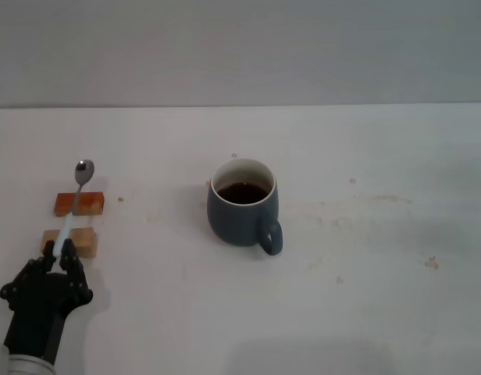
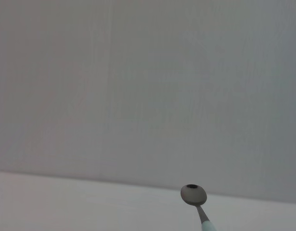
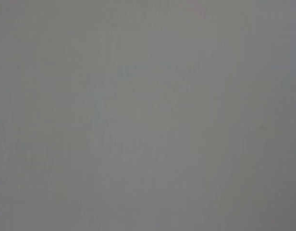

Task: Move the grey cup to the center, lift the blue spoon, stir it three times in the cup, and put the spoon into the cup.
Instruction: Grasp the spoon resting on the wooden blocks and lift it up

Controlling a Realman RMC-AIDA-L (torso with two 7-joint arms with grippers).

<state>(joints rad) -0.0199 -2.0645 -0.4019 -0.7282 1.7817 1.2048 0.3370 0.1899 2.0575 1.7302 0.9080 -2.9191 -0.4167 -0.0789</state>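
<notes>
The grey cup [image 1: 242,206] stands near the middle of the table, handle toward the front right, with dark brown liquid inside. The blue spoon [image 1: 73,207] has a pale blue handle and a metal bowl [image 1: 84,169] pointing away from me. My left gripper [image 1: 59,255] is at the front left and is shut on the spoon's handle end, holding it tilted above two wooden blocks. The left wrist view shows the spoon's bowl [image 2: 193,194] against the grey wall. My right gripper is out of view; its wrist view shows only a grey surface.
Two small wooden blocks lie at the left, the far one [image 1: 88,204] and the near one [image 1: 83,241], right under the spoon. Small brown stains [image 1: 432,262] dot the white table to the right of the cup.
</notes>
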